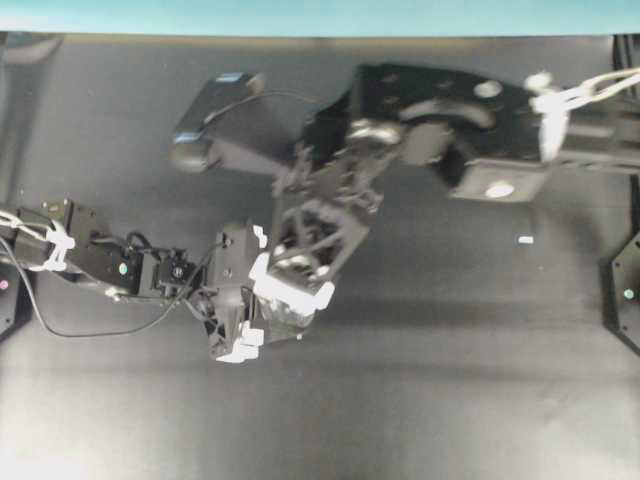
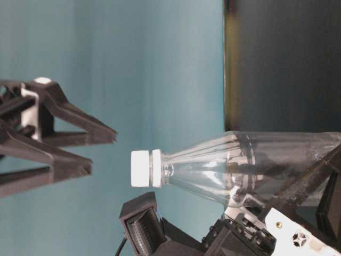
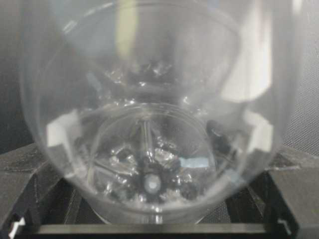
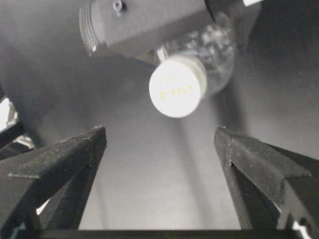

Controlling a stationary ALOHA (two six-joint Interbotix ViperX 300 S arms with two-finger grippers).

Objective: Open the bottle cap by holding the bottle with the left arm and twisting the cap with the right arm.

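Approach step: the left gripper (image 2: 282,213) pinches the bottle (image 2: 256,165) at its body, with its base on the worktop (image 1: 450,380). The right gripper (image 4: 159,149) is spread, short of the bottle cap (image 4: 177,85) — not touching. Next: advance, centre the cap between the fingers, close, then twist.

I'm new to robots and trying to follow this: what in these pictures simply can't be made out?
- Overhead view: the bottle is mostly covered by the right gripper above it; the cap is not visible.
- Table-level view: the bottle's base is cut off by the right edge.
- Right wrist view: the faint writing on the bottle cap is too blurred to read.
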